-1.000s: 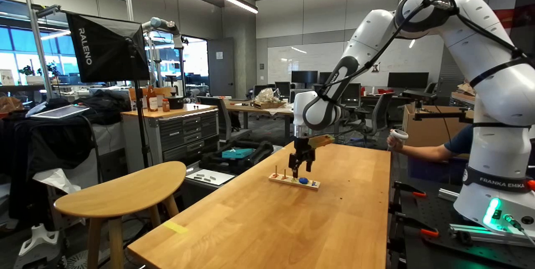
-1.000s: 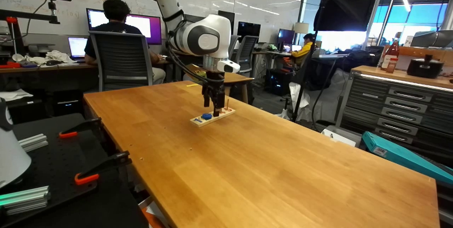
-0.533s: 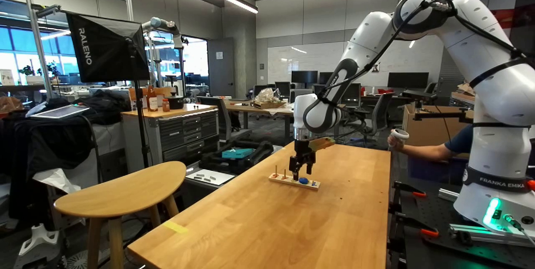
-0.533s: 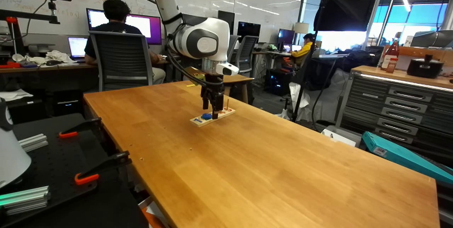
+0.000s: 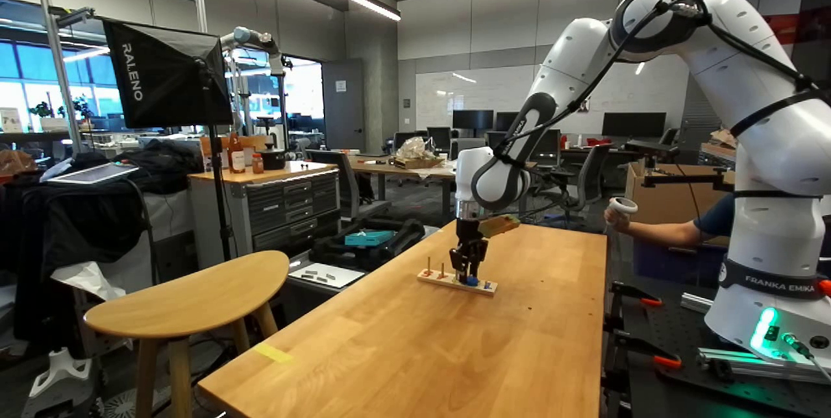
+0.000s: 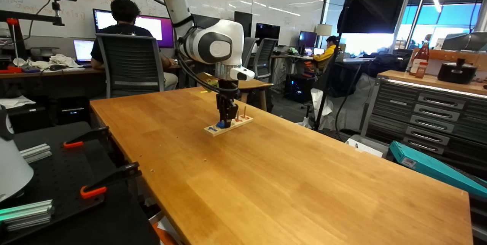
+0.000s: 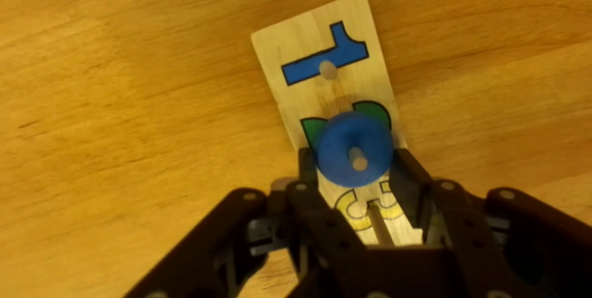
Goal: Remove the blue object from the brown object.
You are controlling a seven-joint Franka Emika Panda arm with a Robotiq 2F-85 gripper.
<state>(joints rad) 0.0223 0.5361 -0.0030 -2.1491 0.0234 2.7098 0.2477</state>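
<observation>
Closed hand (image 7: 354, 164) onto blue ring (image 7: 335, 151) since earlier frame

Gripped from both sides; threaded on a peg (image 7: 358, 160) of wooden strip (image 7: 303, 99), not yet removed. Probably ready for lifting straight up, clear of strip.

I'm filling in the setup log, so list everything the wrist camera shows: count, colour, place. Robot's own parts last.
table: one, wood brown, beneath everything else
board: one, light brown, on the table, slanting through the picture's middle
pegs: three in sight, pale wood, in a row along the board
ring: one, blue, around the middle peg
top numeral: a 1, blue, printed near the board's upper end
half-hidden numeral: one, green, under the ring
lowest numeral: one, yellow, past the ring, partly covered
gripper: one, black, at the bottom, closed on the ring
</observation>
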